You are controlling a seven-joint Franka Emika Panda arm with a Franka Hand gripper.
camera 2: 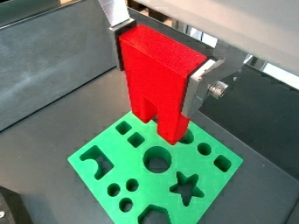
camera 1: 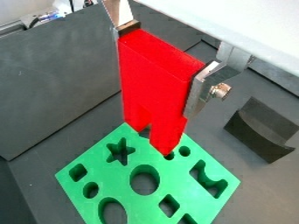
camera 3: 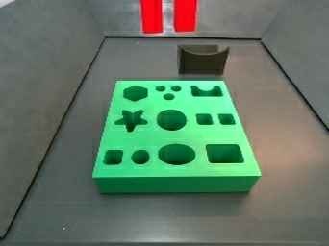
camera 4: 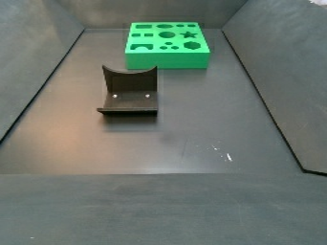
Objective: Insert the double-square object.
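Note:
The double-square object point(camera 1: 152, 83) is a bright red block with two legs pointing down. My gripper point(camera 1: 160, 63) is shut on it in both wrist views, also point(camera 2: 162, 66), one silver finger on each side of its top. The block point(camera 2: 155, 79) hangs upright above the green board point(camera 1: 176, 175), over the board's edge region, apart from it. The board point(camera 2: 122, 157) has several shaped holes. In a side view only the two red legs point(camera 3: 152, 14) show, high above the floor behind the board point(camera 3: 238, 135). The gripper is out of the side view that shows the board far back point(camera 4: 166, 59).
A dark grey curved block point(camera 3: 202, 58) stands on the floor behind the board; it also shows in a wrist view point(camera 1: 263, 127) and in the middle of a side view point(camera 4: 128, 91). Grey walls enclose the dark floor.

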